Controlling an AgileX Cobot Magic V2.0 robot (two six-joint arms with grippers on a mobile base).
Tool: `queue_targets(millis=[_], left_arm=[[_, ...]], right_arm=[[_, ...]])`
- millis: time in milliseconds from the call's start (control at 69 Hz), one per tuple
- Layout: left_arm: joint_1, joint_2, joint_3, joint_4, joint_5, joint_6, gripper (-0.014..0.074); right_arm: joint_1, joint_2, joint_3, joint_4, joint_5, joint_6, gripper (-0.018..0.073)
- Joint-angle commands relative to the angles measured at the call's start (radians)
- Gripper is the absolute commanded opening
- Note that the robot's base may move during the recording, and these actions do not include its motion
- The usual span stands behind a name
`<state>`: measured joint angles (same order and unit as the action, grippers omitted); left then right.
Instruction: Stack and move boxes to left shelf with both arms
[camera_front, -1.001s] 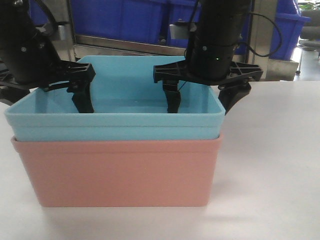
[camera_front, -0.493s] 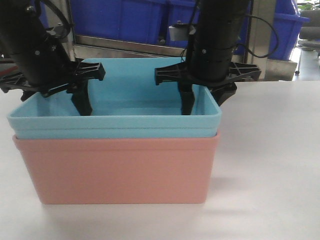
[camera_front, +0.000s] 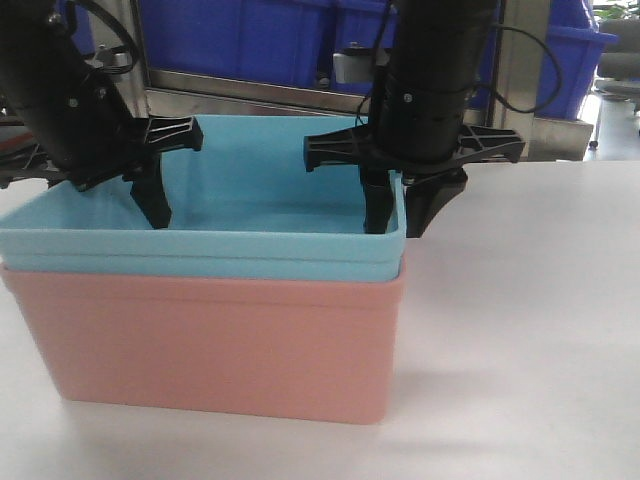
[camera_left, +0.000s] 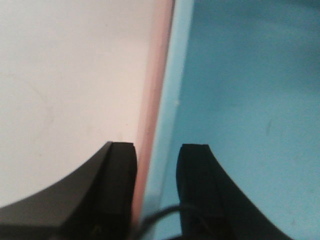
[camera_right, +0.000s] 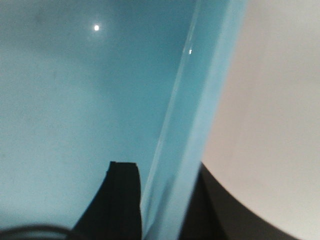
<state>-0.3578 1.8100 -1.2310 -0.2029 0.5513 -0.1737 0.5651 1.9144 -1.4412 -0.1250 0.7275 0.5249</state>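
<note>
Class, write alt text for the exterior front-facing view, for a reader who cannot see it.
A light blue tub sits nested in a pink tub on a white table. The left gripper and right gripper grip its end walls.

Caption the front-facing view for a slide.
Left gripper and right gripper grip opposite walls of the sky-blue tub nested in the pink tub.

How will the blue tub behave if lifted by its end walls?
Probably light: the blue tub is empty. Its thin walls may flex where the left gripper and right gripper pinch them. Nested in the pink tub, it might lift out alone.
</note>
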Motion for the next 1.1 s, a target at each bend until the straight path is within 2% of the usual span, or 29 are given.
queue_targets(millis=[0, 203, 290, 377, 450, 551, 740, 885, 957, 1088], left_arm=[[-0.017, -0.122, -0.015, -0.011, 0.052, 0.054, -0.0006], [-0.019, -0.293, -0.015, -0.001, 0.078, -0.018, -0.0006], [-0.032, -0.360, -0.015, 0.052, 0.117, -0.075, -0.0006], [-0.059, -0.406, -0.015, 0.137, 0.164, -0.148, -0.0006], [-0.091, -0.444, -0.015, 0.203, 0.211, -0.218, -0.0006], [-0.152, -0.493, -0.015, 0.274, 0.239, -0.317, -0.0006], [-0.274, -0.522, -0.015, 0.353, 0.212, -0.454, -0.0006], [-0.356, -0.509, -0.015, 0.475, 0.200, -0.576, -0.0006], [-0.387, -0.496, -0.015, 0.547, 0.198, -0.643, -0.0006], [-0.412, -0.469, -0.015, 0.613, 0.193, -0.715, -0.0006]], right_arm=[[-0.011, -0.106, -0.022, -0.071, -0.010, 0.011, 0.0053], [-0.007, -0.247, -0.022, -0.095, 0.027, 0.016, 0.0055], [0.016, -0.305, -0.022, -0.145, 0.052, 0.037, 0.0055], [0.062, -0.358, -0.022, -0.229, 0.091, 0.081, 0.0055], [0.111, -0.387, -0.022, -0.298, 0.127, 0.128, 0.0055], [0.175, -0.402, -0.022, -0.343, 0.145, 0.163, 0.0055], [0.235, -0.375, -0.022, -0.344, 0.086, 0.226, 0.0055], [0.263, -0.343, -0.022, -0.344, 0.057, 0.267, 0.0055], [0.276, -0.331, -0.022, -0.344, 0.046, 0.272, 0.0055], [0.291, -0.318, -0.022, -0.344, 0.011, 0.290, 0.0055]])
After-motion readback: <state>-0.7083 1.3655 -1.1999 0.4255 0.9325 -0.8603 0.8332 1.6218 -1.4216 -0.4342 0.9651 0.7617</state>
